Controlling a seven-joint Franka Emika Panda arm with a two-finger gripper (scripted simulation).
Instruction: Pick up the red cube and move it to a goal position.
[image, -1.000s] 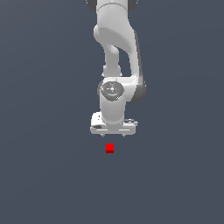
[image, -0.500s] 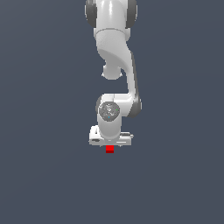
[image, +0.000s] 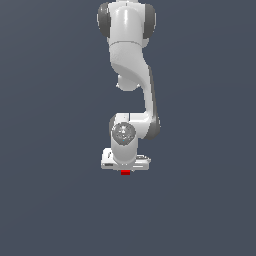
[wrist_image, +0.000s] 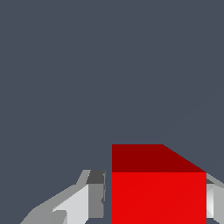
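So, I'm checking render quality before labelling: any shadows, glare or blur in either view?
Exterior view: flat slate background with no cast shadows, soft shading on the white arm, the red cube a small, slightly soft-edged sliver below the gripper. Wrist view: sharp, no glare; the cube shows a bright face and a darker one, cropped by the frame edge.

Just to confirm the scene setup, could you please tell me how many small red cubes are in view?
1. The small bright red cube sits directly under the white gripper, between its fingers in the wrist view. Another could hide behind the arm, though none shows.
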